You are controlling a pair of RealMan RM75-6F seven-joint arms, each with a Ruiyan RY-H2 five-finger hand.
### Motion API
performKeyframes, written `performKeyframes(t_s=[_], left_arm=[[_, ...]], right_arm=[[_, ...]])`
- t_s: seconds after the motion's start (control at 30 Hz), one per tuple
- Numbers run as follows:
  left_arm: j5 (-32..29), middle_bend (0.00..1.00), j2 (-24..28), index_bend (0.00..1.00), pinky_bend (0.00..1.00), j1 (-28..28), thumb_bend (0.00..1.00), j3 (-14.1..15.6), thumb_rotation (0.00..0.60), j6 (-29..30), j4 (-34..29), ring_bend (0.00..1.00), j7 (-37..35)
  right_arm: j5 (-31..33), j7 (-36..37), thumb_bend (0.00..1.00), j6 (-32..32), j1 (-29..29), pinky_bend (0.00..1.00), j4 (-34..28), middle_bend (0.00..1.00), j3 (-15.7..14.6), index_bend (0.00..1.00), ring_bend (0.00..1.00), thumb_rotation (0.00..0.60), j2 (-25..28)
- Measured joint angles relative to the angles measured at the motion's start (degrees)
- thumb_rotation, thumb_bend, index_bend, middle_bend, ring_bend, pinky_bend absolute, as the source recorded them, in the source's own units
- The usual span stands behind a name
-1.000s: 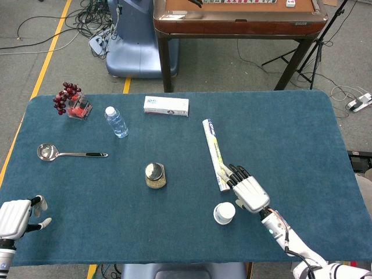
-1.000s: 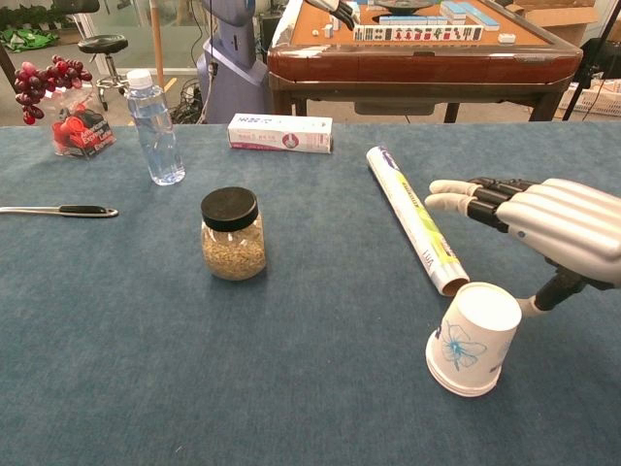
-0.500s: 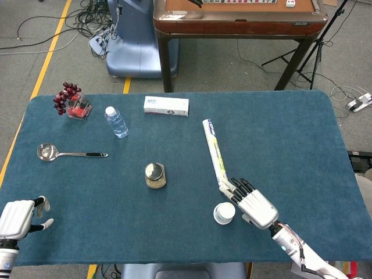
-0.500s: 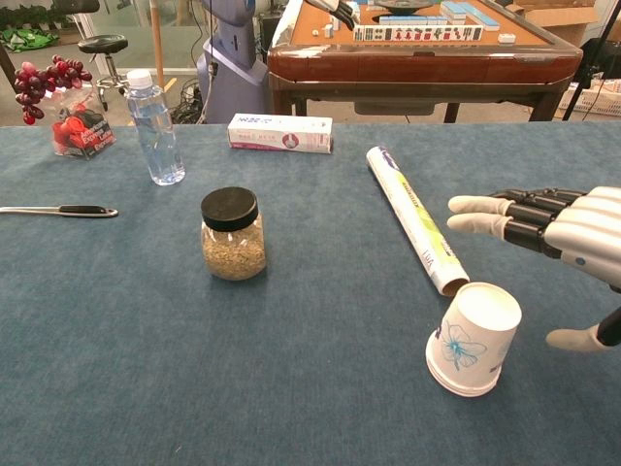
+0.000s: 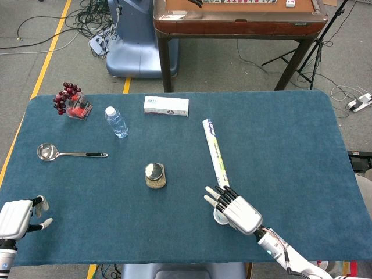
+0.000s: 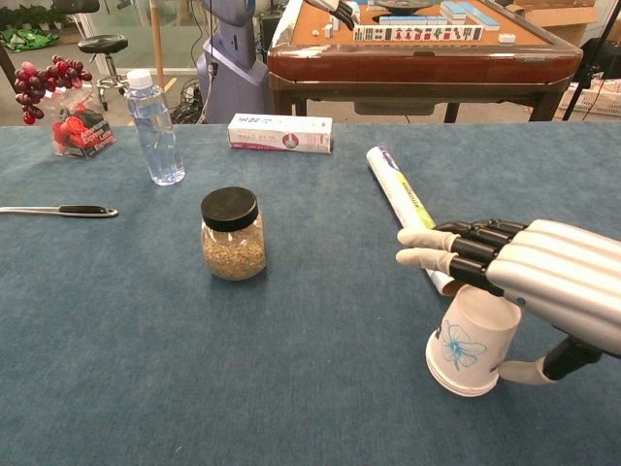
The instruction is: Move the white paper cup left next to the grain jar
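Blue-covered worktop (image 5: pixel 290 145); right hand (image 6: pixel 529 272), fingers straight and apart, holding nothing, over the white paper cup (image 6: pixel 473 340), which stands upside down near the front edge, well right of the grain jar (image 6: pixel 232 234); left hand (image 5: pixel 17 216), empty, fingers apart, front-left corner.

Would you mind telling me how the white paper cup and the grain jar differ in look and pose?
The white paper cup stands upside down, mouth on the cloth; the grain jar stands upright with a black lid. The cup is opaque with a blue flower print; the jar is clear, showing grain. The right hand hovers over the cup; nothing is near the jar. Both rest on the blue table.
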Motion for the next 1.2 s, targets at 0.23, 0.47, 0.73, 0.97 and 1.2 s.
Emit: performKeyframes(t_s=[0.23,0.47,0.73,0.97,1.2], left_arm=[[-0.02,0.67,0.18,0.58,0.83,0.06,0.09,-0.05,0.600,0.10,-0.03,0.65,-0.33],[-0.07,0.67,0.31,0.58,0.83,0.09,0.09,-0.10,0.600,0.14,-0.10,0.65,-0.55],[-0.07,0.67,0.49,0.58,0.83,0.16,0.09,-0.14,0.600,0.23,-0.16,0.65,-0.85],[0.01,0.67,0.64,0.58,0.83,0.21,0.09,-0.14,0.600,0.34,-0.19,0.65,-1.14],[0.02,0.67,0.89,0.58,0.83,0.30,0.09,-0.25,0.600,0.55,-0.17,0.65,-1.60]], right_arm=[[-0.25,1.57,0.00,0.44,0.83,0.15,3.57,0.00,1.52,0.00,0.00,0.600,-3.72],[0.05,2.64,0.00,0.34,2.25,0.15,7.02,0.00,3.35,0.00,0.00,0.600,-6.73],[2.49,2.56,0.00,-2.48,4.66,0.15,8.61,0.00,5.79,0.00,0.00,0.600,-8.54],[4.64,2.50,0.00,-4.84,6.91,0.15,9.70,0.00,7.62,0.00,0.00,0.600,-10.52],[6.69,2.21,0.00,-6.31,8.87,0.15,11.82,0.00,9.40,0.00,0.00,0.600,-12.29]])
